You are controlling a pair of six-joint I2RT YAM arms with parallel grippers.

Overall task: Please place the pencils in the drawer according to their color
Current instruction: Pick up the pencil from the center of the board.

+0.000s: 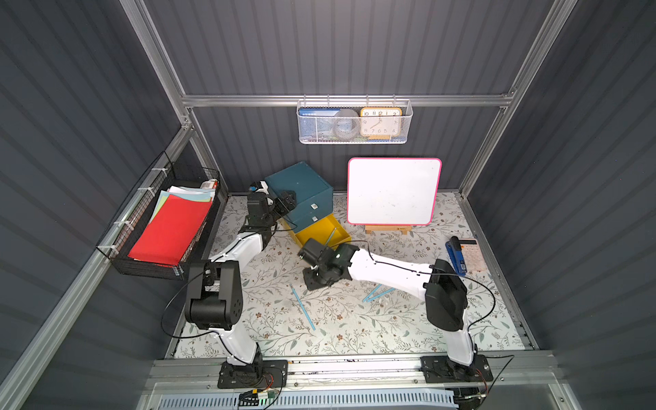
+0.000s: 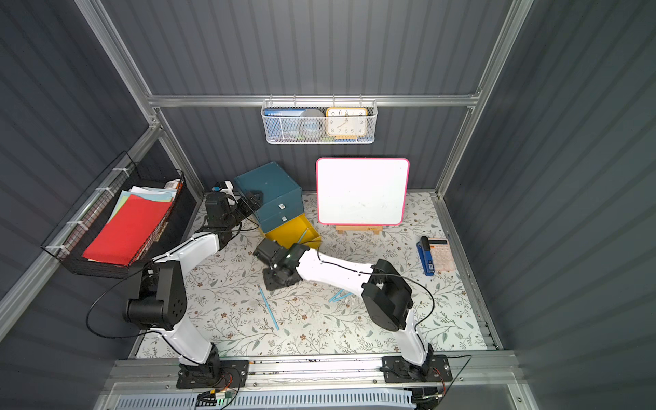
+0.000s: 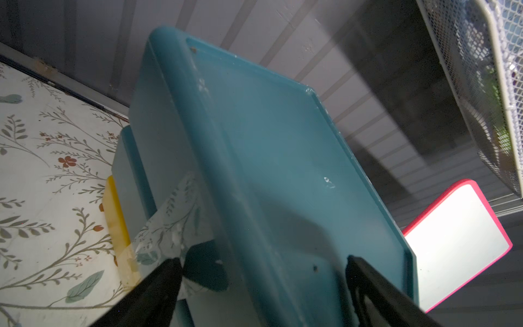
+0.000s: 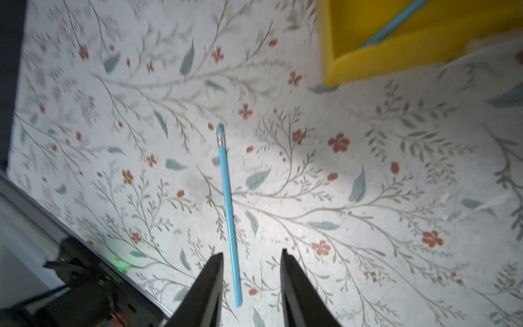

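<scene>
Both top views show a teal cabinet [image 1: 301, 184] [image 2: 269, 184] at the back with its yellow bottom drawer [image 1: 316, 230] [image 2: 287, 230] pulled out. One light blue pencil [image 1: 332, 236] [image 4: 396, 22] lies in that drawer. Another light blue pencil [image 1: 301, 307] [image 2: 268, 308] [image 4: 227, 198] lies on the floral mat. My right gripper [image 1: 309, 280] [image 4: 252, 253] hangs open a little to the right of it, holding nothing. Two more blue pencils [image 1: 376, 293] lie partly under the right arm. My left gripper [image 1: 287, 198] [image 3: 263, 263] stands open astride the cabinet's [image 3: 283, 141] top left edge.
A pink-framed whiteboard [image 1: 394, 191] stands on a small easel right of the cabinet. A blue stapler [image 1: 456, 255] and a calculator [image 1: 474, 255] lie at the right edge. A black wire basket [image 1: 167, 230] with red paper hangs on the left wall; a white mesh basket [image 1: 355, 122] hangs on the back wall.
</scene>
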